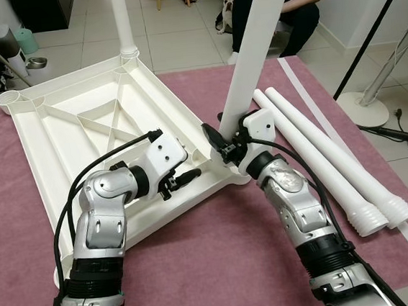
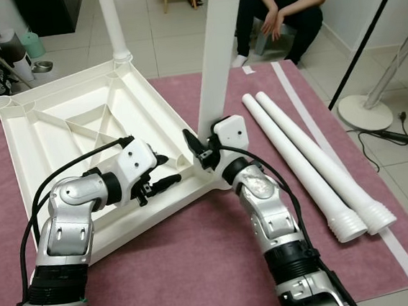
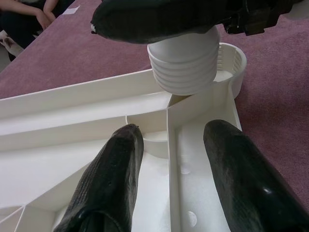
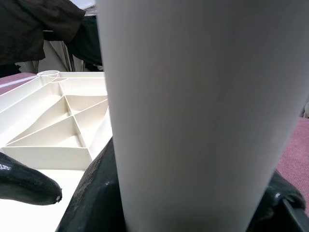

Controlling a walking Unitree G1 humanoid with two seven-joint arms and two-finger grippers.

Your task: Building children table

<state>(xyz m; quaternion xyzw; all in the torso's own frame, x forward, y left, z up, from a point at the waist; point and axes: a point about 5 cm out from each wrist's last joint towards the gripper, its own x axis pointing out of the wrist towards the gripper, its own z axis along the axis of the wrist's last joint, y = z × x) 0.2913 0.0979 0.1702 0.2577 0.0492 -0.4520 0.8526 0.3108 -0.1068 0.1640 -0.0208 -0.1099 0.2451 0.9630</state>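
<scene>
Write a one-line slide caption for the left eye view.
Right gripper holds a white table leg at the upturned tabletop's corner socket; left gripper hovers open above the frame.

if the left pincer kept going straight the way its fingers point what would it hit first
Most likely the ribbed end of the table leg that the right pincer holds over the corner socket of the upturned tabletop. The left pincer is open and points right at it, though depth is hard to judge.

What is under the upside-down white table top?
Under the table top lies a maroon carpet, seen all around its edges. The carpet directly beneath is covered. The right gripper holds a leg at the near corner socket.
</scene>
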